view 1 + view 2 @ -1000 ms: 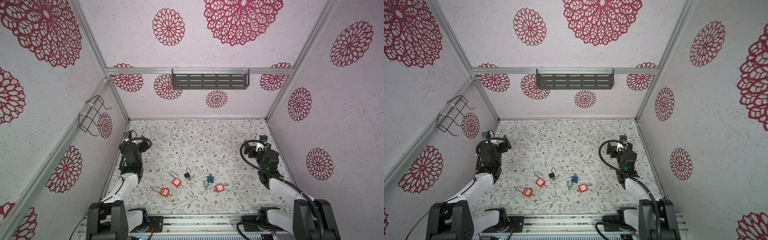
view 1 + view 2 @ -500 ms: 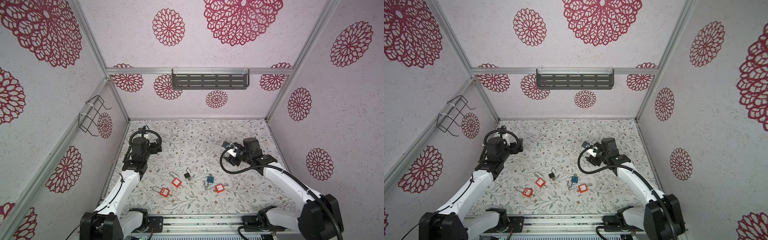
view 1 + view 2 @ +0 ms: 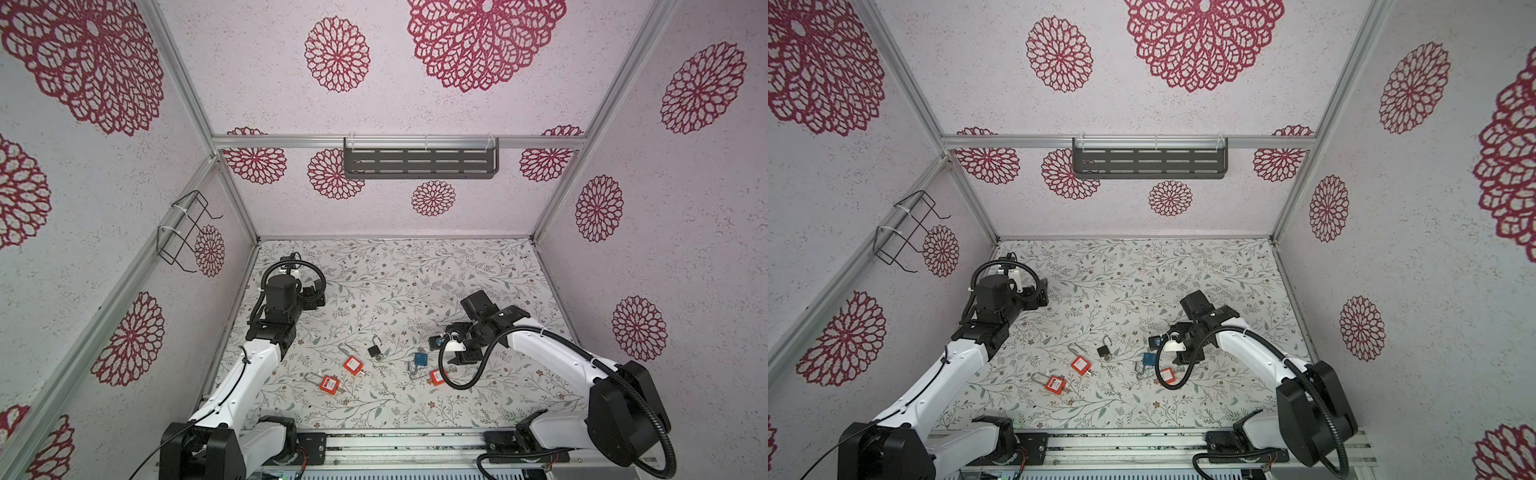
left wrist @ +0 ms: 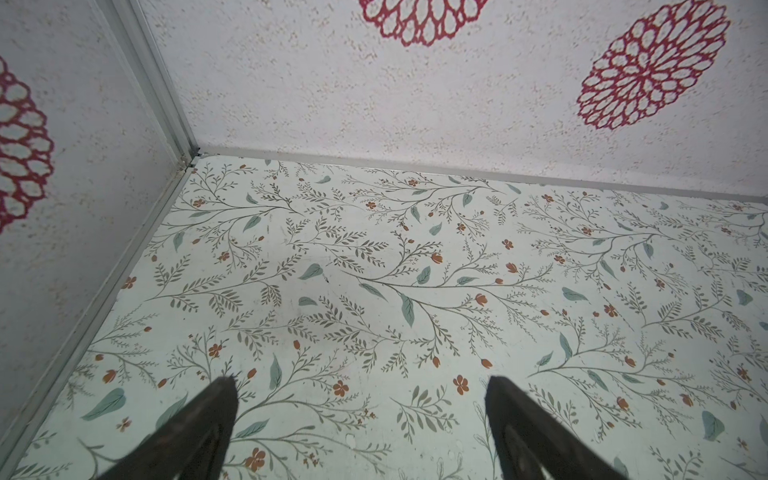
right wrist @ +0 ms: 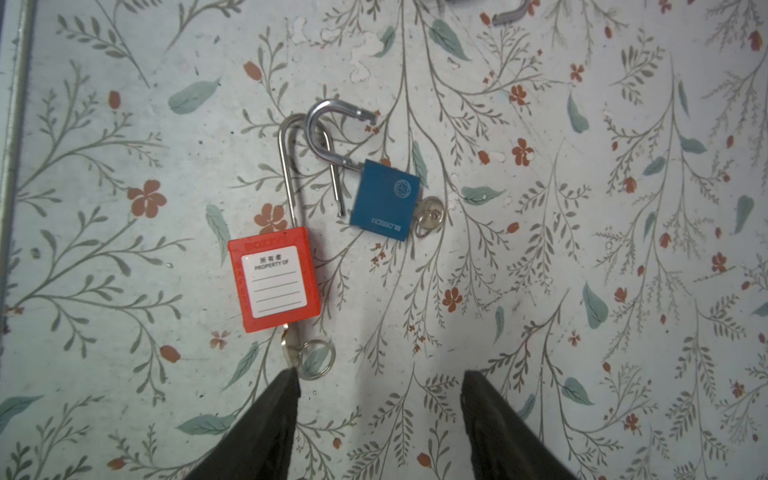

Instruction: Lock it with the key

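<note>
The left hand [image 4: 361, 386] spreads wide over the worktop [image 4: 415, 257], while the right hand [image 5: 380, 376], fingers apart and gripping nothing, hangs above a red padlock [image 5: 274, 280] and a blue padlock [image 5: 384, 199], their shackles overlapping.

The red padlock [image 5: 274, 280] is looking like matt plastic. The blue padlock [image 5: 384, 199] is showing a shackle [image 5: 328, 124] gleaming like polished metal.

Bright, even, diffuse light casts faint soft shadows; wrist views look slightly soft.
</note>
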{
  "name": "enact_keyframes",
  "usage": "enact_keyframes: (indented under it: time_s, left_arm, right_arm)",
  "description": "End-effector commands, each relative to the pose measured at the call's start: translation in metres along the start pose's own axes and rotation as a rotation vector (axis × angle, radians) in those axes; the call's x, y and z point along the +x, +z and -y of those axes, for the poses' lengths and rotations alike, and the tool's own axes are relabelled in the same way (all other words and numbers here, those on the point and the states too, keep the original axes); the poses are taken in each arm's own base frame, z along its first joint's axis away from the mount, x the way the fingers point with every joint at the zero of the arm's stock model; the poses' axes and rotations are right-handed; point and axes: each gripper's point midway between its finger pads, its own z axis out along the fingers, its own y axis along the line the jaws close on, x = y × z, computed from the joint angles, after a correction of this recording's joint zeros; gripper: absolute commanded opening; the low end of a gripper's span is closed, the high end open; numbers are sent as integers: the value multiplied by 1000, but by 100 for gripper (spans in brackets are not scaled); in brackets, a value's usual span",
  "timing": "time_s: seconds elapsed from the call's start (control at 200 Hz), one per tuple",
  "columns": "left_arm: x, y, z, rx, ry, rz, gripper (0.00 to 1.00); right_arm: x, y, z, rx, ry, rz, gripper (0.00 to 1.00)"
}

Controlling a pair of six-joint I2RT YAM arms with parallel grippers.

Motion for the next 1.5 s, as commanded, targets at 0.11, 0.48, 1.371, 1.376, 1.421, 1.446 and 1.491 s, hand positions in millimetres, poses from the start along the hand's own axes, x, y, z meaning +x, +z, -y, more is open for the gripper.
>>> enact_keyframes:
  time_s: [0.11,0.48,1.371,1.376,1.421,1.446,1.491]
  left_arm:
    - [4,-1,4,0,53,-9,97]
    - [5,0,10,12,69,-14,97]
    - [11,3,14,19,96,-38,97]
    - [11,3,14,18,96,-39,97]
    - [11,3,14,18,98,-39,97]
    - [10,3,14,18,98,-38,97]
    - [10,3,15,21,99,-37,97]
  right_arm:
    - [-11,17,-25,-120,-92,20,65]
    - [-8,34,-43,-177,-122,-4,64]
    - [-2,60,-48,-186,-154,-30,56]
    - [-2,60,-48,-187,-154,-30,56]
    - [-1,61,-49,-186,-155,-32,58]
    - [-1,61,-49,-186,-155,-34,58]
    - [0,61,-48,-186,-156,-37,59]
